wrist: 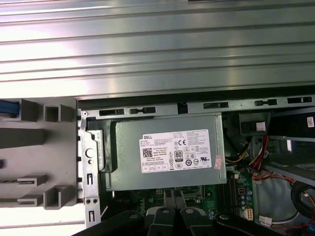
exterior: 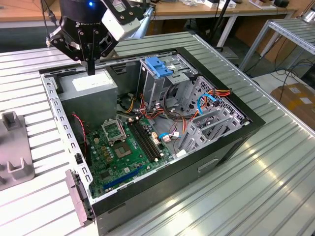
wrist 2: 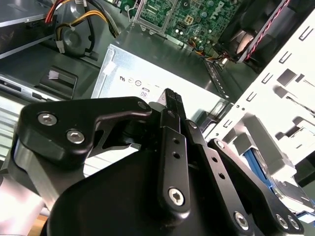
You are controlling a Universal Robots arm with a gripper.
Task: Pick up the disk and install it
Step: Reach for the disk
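My gripper (exterior: 91,71) hangs over the far left corner of the open computer case (exterior: 231,142), just above the grey power supply (exterior: 93,88). Its black fingers are shut together with nothing between them, as both wrist views show (wrist 2: 172,97) (wrist: 173,195). Outside the case wall, a bright blue rail on a grey metal body lies in the grey fixture; this looks like the disk (wrist 2: 257,168). An end of the same blue rail shows at the picture's edge in the first wrist view (wrist: 7,108). The gripper is well apart from it.
Inside the case are the green motherboard (exterior: 123,147), a tall metal drive cage topped by a blue bracket (exterior: 160,66), empty drive bays (exterior: 211,123) and loose cables (exterior: 219,93). A grey slotted fixture (exterior: 15,147) sits on the ribbed metal table (exterior: 256,196) outside the case.
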